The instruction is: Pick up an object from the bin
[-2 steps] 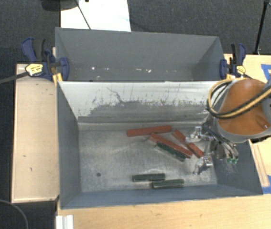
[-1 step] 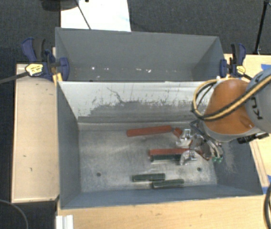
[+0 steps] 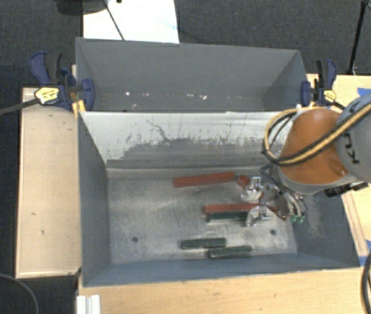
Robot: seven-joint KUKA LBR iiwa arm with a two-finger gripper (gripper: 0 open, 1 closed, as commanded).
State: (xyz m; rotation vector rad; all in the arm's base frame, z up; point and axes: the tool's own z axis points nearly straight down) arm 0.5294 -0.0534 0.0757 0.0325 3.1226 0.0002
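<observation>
My gripper (image 3: 255,205) is low in the right half of the bin, just above the floor. Its fingers (image 3: 253,190) stand apart, so it is open. A short red-brown bar (image 3: 226,209) lies flat with its right end between the two fingertips. Pressed against that bar's near side is a dark bar (image 3: 226,218). A longer red-brown bar (image 3: 203,180) rests near the back wall, and its right end stops short of the upper finger.
Two dark grey-green bars (image 3: 203,243) (image 3: 230,252) lie end to end near the bin's front wall. The arm's orange cover hangs over the bin's right side.
</observation>
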